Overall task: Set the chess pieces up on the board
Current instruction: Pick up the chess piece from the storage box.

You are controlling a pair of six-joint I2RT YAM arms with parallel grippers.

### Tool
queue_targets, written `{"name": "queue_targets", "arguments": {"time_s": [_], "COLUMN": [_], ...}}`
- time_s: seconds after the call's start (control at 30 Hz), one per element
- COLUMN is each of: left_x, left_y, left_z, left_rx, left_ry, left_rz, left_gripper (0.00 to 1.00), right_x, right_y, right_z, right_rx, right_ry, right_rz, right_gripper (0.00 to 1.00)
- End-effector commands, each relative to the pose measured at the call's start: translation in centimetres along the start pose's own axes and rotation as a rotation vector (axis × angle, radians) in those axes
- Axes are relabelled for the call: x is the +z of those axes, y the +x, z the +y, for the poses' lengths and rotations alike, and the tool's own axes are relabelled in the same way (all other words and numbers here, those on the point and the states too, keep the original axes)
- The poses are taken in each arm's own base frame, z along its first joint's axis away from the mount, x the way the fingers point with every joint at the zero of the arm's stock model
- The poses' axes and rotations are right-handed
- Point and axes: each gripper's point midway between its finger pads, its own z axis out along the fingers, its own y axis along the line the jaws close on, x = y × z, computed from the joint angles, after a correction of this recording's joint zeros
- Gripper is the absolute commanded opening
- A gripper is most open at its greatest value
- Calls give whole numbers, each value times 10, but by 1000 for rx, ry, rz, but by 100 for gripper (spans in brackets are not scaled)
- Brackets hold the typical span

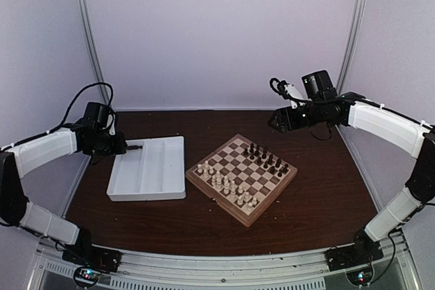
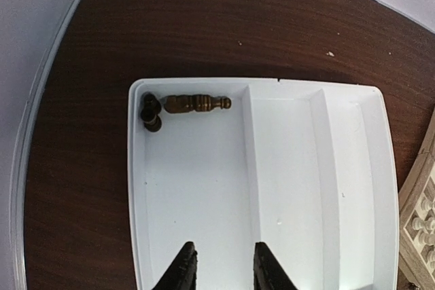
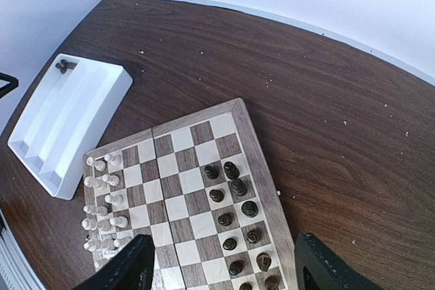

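Left gripper, jaws parted and empty, sits bottom-centre over the tray, bare floor ahead, dark pieces tucked in its upper-left corner; right gripper, spread wide, empty, hovers above the board, open table at right.

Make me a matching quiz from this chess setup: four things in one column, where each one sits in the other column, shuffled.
1 white tray
2 cream-white pieces
3 standing dark pieces
4 lying dark piece

A inside the tray, in a corner
B board half nearer the tray
C beside the board
D board half farther from the tray

Pairs: 1-C, 2-B, 3-D, 4-A
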Motion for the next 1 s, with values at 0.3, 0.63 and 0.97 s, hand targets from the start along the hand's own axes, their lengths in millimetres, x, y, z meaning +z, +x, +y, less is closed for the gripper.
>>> {"name": "queue_targets", "arguments": {"time_s": [0.3,0.63,0.97], "left_x": [61,88,117], "left_y": [-33,-44,-33], "left_z": [20,39,55], "left_rx": [25,109,178], "left_ry": [-142,-277,-360], "left_rz": [188,243,323], "left_gripper": [19,23,24], "right_x": [-21,-20,-16], "right_y": [6,7,8], "right_z": [19,23,22], "right_rx": [10,15,17], "right_ry": [-103,-130,-131], "right_rz": [-57,-61,-52], "right_gripper": [74,74,74]}}
